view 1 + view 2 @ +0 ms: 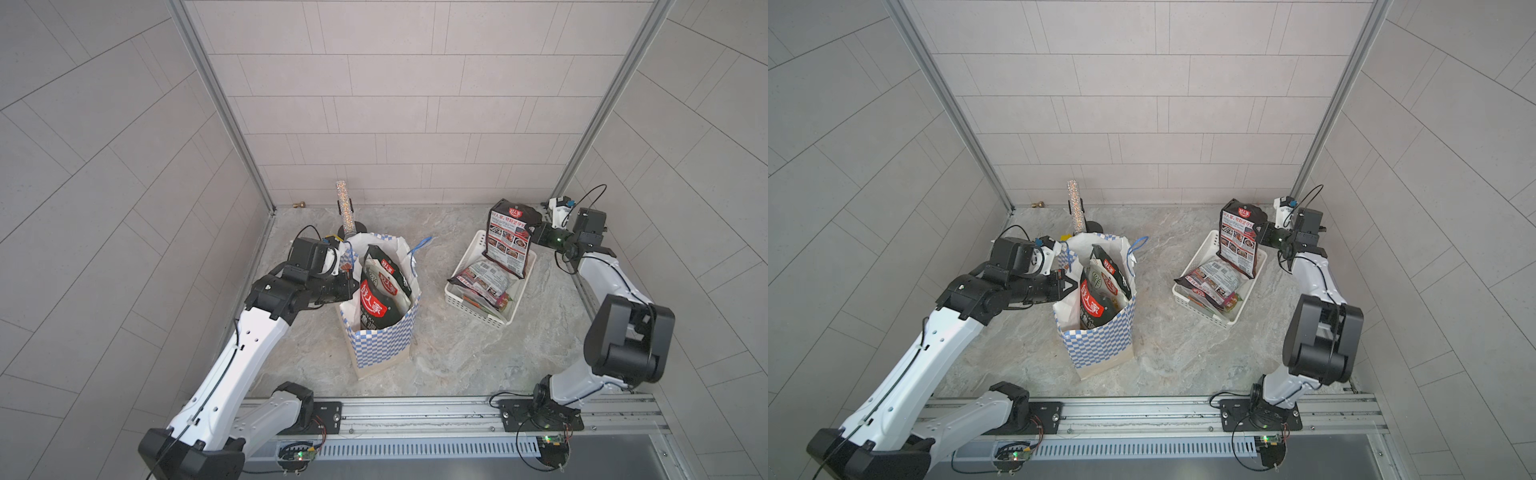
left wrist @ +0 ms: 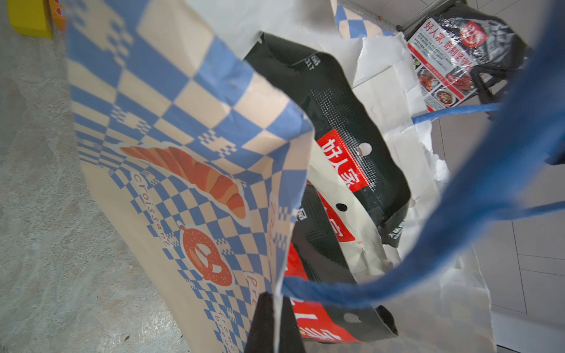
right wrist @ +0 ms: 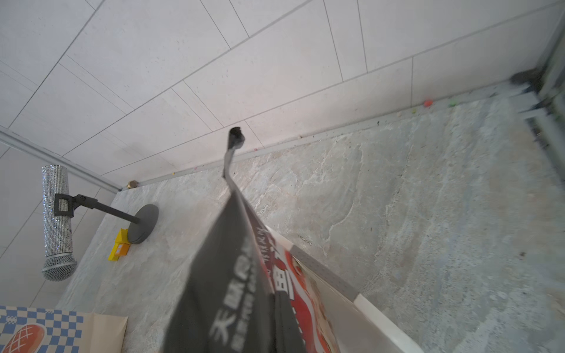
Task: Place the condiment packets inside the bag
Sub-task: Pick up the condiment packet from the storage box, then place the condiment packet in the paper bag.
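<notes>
The blue-and-white checked bag (image 1: 382,345) (image 1: 1100,345) stands upright in the middle of the floor. Several black and cream condiment packets (image 1: 376,295) (image 2: 345,128) stick up out of its mouth. My left gripper (image 1: 352,283) (image 2: 276,324) is shut on the bag's left rim, by a blue cord handle. My right gripper (image 1: 536,232) (image 3: 275,324) is shut on the side edge of a black packet (image 1: 509,241) (image 1: 1239,241) (image 3: 220,290), which hangs upright above the white basket (image 1: 478,316). More packets (image 1: 482,280) (image 1: 1210,280) lie in the basket.
A glittery microphone on a black stand (image 1: 345,208) (image 3: 58,223) stands behind the bag, with a yellow block (image 3: 119,249) at its base. A small brass piece (image 1: 298,205) lies at the back wall. Tiled walls close in three sides.
</notes>
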Controlling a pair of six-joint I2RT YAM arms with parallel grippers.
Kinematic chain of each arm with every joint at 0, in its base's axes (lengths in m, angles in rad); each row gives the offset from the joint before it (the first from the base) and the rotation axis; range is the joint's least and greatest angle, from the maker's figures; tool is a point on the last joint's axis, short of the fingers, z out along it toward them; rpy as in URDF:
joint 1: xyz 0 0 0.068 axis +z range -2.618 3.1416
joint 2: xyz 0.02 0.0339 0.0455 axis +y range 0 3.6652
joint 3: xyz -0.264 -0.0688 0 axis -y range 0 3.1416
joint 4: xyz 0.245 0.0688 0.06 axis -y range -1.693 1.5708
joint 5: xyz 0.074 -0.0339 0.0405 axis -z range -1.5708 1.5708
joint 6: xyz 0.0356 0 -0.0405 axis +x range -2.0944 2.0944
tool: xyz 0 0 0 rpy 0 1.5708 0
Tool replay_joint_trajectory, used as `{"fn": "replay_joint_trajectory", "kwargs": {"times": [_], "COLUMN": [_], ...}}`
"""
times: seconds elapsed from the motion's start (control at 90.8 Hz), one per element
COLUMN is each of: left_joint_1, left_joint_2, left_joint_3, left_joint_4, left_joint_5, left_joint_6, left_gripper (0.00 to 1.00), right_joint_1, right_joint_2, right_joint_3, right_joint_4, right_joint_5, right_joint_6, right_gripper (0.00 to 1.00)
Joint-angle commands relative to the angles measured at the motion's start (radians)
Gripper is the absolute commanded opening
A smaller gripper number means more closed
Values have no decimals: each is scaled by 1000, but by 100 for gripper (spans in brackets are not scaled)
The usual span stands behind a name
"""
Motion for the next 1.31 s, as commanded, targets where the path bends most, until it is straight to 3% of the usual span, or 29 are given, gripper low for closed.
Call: {"fn": "replay_joint_trajectory", "kwargs": {"times": [0.0,0.077,0.209,0.341,0.506,0.66,1.035,1.299], "left_joint_1": [-3,-3,-3,-3,-3,-2,-4,-4], "left_joint_2": [0,0,-6,-12,-22,-35,-11,-57], "left_joint_3": [21,22,25,23,24,37,67,-1], "left_joint_4": [-8,-8,-11,-20,-21,15,55,86], "left_joint_5": [-14,-9,3,-3,-20,-17,-27,-4], "left_joint_6": [-1,-6,-6,-2,-5,-29,-71,-71], "left_gripper": [0,0,0,0,0,0,0,0], "right_joint_1": [82,143,191,279,506,703,1078,1175], "right_joint_2": [-155,-227,-334,-421,-535,-598,-540,-416], "right_joint_3": [-17,-43,-32,41,150,216,241,212], "right_joint_4": [-26,-34,-64,-142,-210,-154,142,281], "right_joint_5": [210,339,448,455,429,372,301,345], "right_joint_6": [16,41,89,96,85,117,212,307], "right_gripper": [0,0,0,0,0,0,0,0]}}
